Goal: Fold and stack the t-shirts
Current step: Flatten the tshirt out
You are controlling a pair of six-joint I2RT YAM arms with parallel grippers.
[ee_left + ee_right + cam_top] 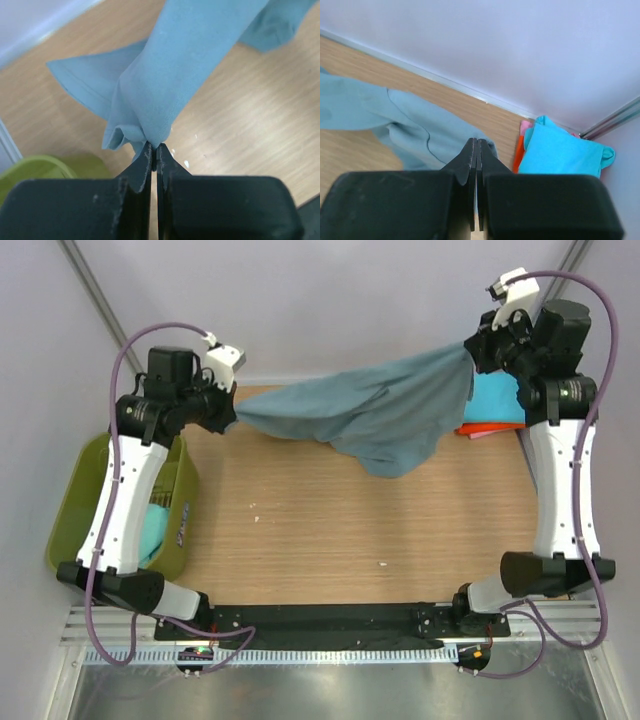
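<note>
Big tee (380, 415): plain slate blue-grey. Far-right stack: turquoise tee (565, 150) on top, orange tee (518, 155) and pink tee (524, 125) edges below. Tub (70, 510) olive-green, turquoise cloth (155, 530) inside. Table (350, 530) light wood grain. Arms (130, 490) white with black joints. Walls (330, 300) pale lilac-grey.

Slate blue-grey t-shirt (380, 415): unfolded, wrinkled, stretched across the upper centre, raised at both ends, middle sagging. Turquoise t-shirt (497, 400): folded, upper right, atop orange t-shirt (476, 428) and pink t-shirt (524, 126). Second turquoise t-shirt (152, 530): crumpled, left edge.
</note>
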